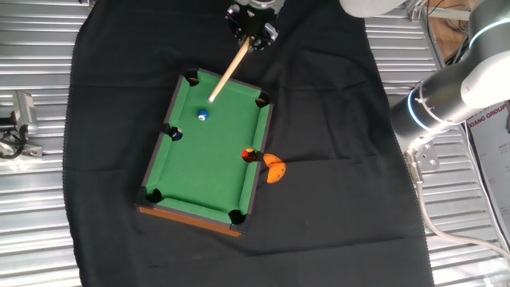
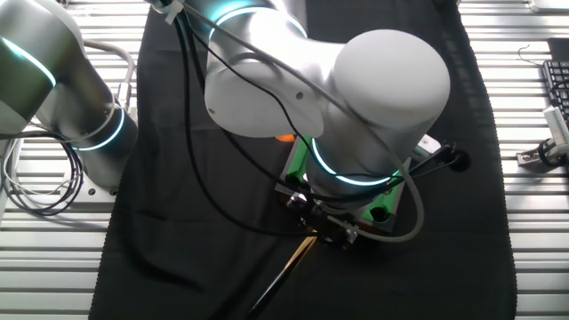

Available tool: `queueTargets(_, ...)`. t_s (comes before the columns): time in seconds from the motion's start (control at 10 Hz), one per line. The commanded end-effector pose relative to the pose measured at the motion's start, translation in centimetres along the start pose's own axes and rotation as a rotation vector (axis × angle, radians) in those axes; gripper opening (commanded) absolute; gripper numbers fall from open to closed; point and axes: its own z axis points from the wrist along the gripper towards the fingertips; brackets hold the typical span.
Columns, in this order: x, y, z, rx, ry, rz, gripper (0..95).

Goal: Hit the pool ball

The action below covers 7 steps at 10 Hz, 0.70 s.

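The pool ball [image 1: 203, 116] is a tiny light-blue ball with a white spot, lying on the felt of the toy green pool table [image 1: 227, 155] near its far end. My gripper [image 1: 252, 32] hangs beyond the table's far edge, shut on a wooden cue stick [image 1: 229, 70]. The cue slants down over the far rail and its tip sits just above and to the right of the ball, very close to it. In the other fixed view my arm hides the ball and most of the table [image 2: 384, 212]; the gripper [image 2: 325, 222] and the cue [image 2: 286, 266] show below it.
A navy-blue ball [image 1: 176, 135] lies by the left side pocket. A red-and-black ball [image 1: 249, 155] lies by the right side pocket. An orange object [image 1: 275, 169] lies on the black cloth [image 1: 335, 159] just right of the table. My arm's base [image 1: 446, 96] stands at right.
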Motion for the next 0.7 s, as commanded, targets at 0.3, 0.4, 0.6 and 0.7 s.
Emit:
queueTargets(0.3, -0.5, 0.0, 0.1, -0.002, -0.006, 0.003, 0.0)
queueTargets(0.4, -0.7, 0.0, 0.1, -0.002, -0.006, 0.006, 0.0)
queueTargets(0.6, -1.2, 0.0, 0.1, -0.002, -0.003, 0.010, 0.0)
queueTargets(0.7, -1.4, -0.1, 0.0, -0.003, -0.003, 0.014, 0.0)
